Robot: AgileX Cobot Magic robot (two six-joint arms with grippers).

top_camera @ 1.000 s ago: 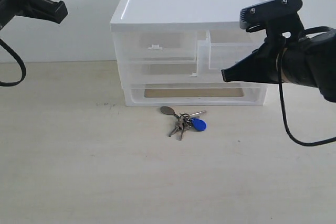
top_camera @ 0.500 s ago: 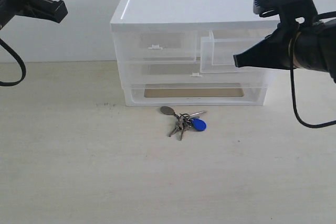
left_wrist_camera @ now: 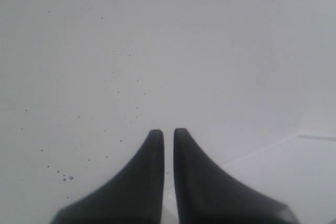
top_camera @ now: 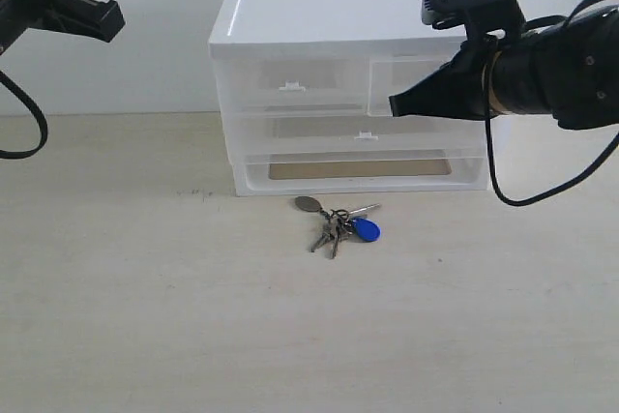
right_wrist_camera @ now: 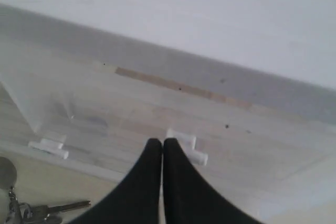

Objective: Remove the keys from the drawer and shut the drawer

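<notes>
Though translucent — boxy plastic drawer [top_camera: 406,70]

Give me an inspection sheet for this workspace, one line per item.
Surface: pale wood table, a few dark specks.
Job's things: keys lie on the table in front of the white drawer unit; drawer looks pushed in.
Clutter: nothing seen.
Grippers: right gripper shut, tip at the drawer's front; left gripper shut, raised, holding nothing.
Cables: left cable and right cable, both black, hang in loops from the arms.
Surroundings: plain white wall.
</notes>
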